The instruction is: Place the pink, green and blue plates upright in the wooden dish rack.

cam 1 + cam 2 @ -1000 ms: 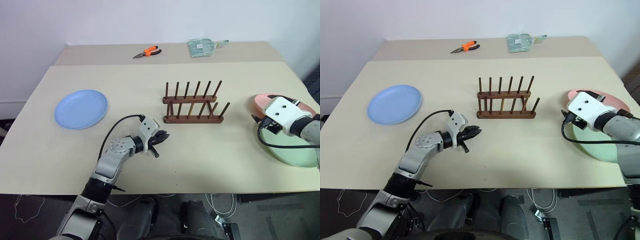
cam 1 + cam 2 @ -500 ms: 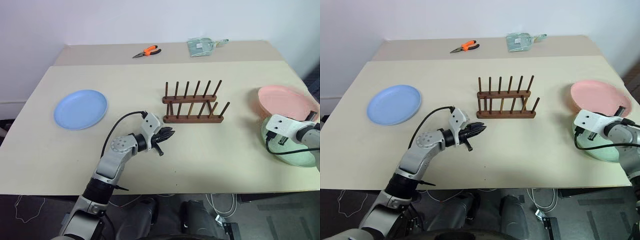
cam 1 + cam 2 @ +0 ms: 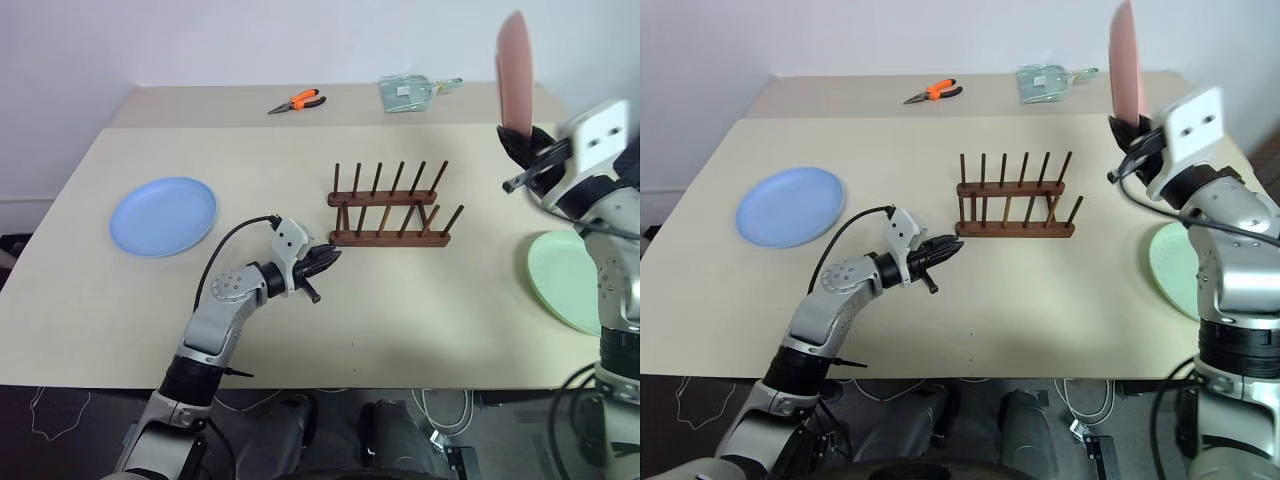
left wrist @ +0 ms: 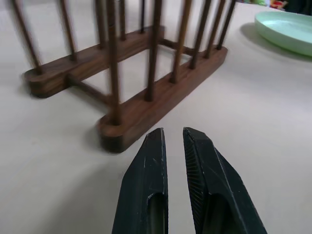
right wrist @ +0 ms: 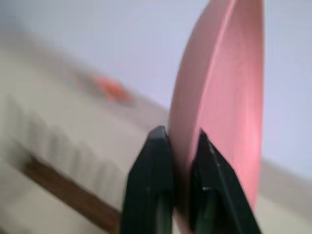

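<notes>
Because the pink plate [image 3: 1124, 60] must enter the wooden dish rack [image 3: 1017, 198] on edge, the right gripper [image 3: 1130, 128] has its jaws clamped on the rim and holds it upright, in the air and off to the rack's right. Left gripper [image 3: 327, 262], jaws nearly shut and empty, hovers just beside the rack's left end, likely to steady it. Green plate [image 3: 560, 292] and blue plate [image 3: 163, 216] lie flat on the table [image 3: 420, 310], awaiting their turn.

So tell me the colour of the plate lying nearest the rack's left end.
Blue plate, clearest in the left eye view.
</notes>
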Controlling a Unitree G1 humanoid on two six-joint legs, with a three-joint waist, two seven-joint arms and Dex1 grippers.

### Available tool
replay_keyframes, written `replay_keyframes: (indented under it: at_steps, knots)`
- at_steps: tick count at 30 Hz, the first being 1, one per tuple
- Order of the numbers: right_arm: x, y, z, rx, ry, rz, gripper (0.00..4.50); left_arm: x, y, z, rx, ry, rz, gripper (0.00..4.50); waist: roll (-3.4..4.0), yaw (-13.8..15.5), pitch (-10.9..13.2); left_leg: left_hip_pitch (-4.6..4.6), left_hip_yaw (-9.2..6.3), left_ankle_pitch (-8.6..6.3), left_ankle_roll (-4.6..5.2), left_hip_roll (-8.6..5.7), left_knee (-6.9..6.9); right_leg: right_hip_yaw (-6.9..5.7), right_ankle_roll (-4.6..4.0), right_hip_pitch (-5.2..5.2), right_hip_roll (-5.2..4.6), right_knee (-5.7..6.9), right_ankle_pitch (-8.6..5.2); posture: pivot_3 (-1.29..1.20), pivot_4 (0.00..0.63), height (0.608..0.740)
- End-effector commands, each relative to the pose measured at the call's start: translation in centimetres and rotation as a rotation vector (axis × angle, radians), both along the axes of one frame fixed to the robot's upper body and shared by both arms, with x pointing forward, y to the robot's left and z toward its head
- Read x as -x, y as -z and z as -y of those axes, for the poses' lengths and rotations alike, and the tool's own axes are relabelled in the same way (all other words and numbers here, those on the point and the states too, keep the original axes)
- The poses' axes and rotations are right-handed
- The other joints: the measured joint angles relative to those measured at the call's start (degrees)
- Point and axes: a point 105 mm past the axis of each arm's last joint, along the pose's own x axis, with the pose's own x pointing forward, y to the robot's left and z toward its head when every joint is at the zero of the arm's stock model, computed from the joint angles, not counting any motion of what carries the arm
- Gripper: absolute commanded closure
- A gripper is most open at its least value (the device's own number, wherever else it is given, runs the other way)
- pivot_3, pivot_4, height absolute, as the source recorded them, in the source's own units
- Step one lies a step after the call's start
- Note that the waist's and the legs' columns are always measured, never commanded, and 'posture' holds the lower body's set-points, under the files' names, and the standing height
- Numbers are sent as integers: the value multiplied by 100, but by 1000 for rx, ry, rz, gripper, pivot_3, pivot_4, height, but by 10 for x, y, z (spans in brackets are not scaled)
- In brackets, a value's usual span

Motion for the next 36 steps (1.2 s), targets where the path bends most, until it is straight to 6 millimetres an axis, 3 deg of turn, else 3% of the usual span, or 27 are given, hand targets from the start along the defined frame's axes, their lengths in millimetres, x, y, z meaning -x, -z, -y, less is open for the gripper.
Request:
replay_keyframes:
  at_steps: [1,6,15,19,22,29,32,35,36]
  knots:
    - [18,-10,-5,-209,-121,-39,4447,4,-21,0,69,17,56,3935,1,17,0,-3,0,-4,5,-4,3,1,0,-1,-3,-2,0,0,150,729]
    - [22,0,-10,-307,-178,-124,4447,6,-21,-2,68,20,55,3935,4,-12,-2,-42,5,-5,10,-10,15,2,3,-37,-11,-3,3,0,150,729]
    - [16,39,-11,-257,-138,-283,4447,6,-20,-2,59,19,56,3935,10,-60,-5,-69,8,0,7,-8,42,1,2,-65,-9,21,6,0,150,729]
    - [7,38,-4,-233,-71,-261,2943,6,-18,0,46,25,57,3935,10,-64,-5,-71,10,0,8,-8,50,2,0,-64,-9,21,8,0,150,729]
    - [3,29,2,-204,-18,-193,1411,7,-16,0,44,27,54,3935,10,-59,-5,-71,10,1,7,-8,47,2,1,-65,-9,21,8,0,150,729]
    - [13,-6,20,-203,3,-57,1411,9,-12,2,40,37,44,3935,10,-58,-5,-72,10,1,7,-8,48,2,2,-65,-9,21,9,0,150,729]
    - [29,-27,58,-278,88,15,1411,8,-11,3,44,41,37,3935,9,-27,-5,-74,10,1,7,-8,49,1,2,-65,-9,20,9,0,150,729]
    - [28,-4,84,-173,239,-88,1411,6,-10,3,41,48,33,3935,9,-39,-6,-76,11,0,9,-9,50,1,4,-62,-10,15,10,0,150,729]
    - [27,10,90,-131,279,-148,1134,6,-9,4,37,56,31,3935,7,-45,-7,-75,11,0,10,-9,49,1,4,-62,-10,15,10,0,150,729]
